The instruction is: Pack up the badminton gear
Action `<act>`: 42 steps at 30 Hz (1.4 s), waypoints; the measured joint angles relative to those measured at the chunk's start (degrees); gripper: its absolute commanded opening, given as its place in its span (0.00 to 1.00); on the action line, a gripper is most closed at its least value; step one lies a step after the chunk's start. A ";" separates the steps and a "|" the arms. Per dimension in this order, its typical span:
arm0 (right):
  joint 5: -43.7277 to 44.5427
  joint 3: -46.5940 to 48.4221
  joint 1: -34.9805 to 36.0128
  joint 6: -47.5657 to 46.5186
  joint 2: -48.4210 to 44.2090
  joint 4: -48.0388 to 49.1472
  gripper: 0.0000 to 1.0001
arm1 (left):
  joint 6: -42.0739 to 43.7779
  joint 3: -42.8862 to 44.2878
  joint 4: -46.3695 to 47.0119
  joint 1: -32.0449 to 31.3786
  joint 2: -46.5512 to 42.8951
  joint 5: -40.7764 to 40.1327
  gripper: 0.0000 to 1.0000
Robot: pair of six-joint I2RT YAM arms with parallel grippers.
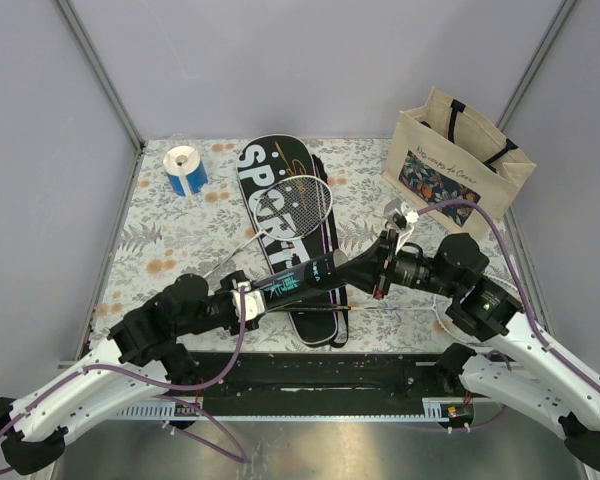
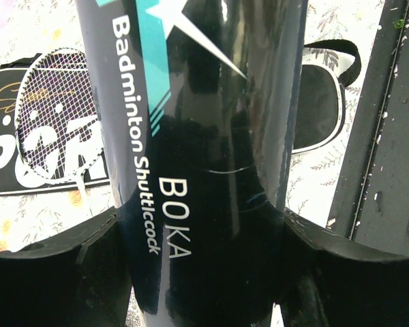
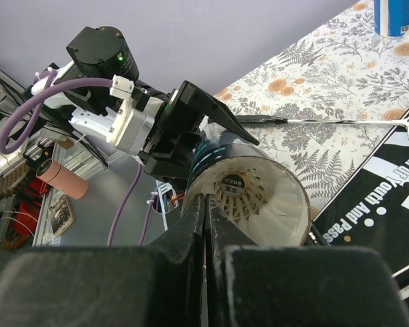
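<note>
My left gripper is shut on the long black tube with teal print and holds it above the table, open end towards the right arm. My right gripper is shut, its tips at the rim of the tube's open mouth. A white feather shuttlecock sits inside the tube. A white-framed racket lies on the black SPORT case, its shaft running off onto the table.
A beige tote bag stands at the back right. A blue-and-white tape roll stands at the back left. The floral tablecloth ends at a black rail by the arm bases.
</note>
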 measured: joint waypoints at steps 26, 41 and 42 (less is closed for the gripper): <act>31.10 0.13 0.61 -2.73 -14.88 -5.68 0.59 | 0.37 -0.07 1.25 0.02 -1.92 0.92 0.00; 40.44 -4.63 -20.52 -6.08 16.55 0.07 0.63 | -1.16 -0.09 1.25 0.02 -4.81 0.63 0.00; 38.53 -4.87 -22.91 -4.76 18.71 1.62 0.63 | -1.18 -0.09 1.27 0.04 -4.90 0.63 0.00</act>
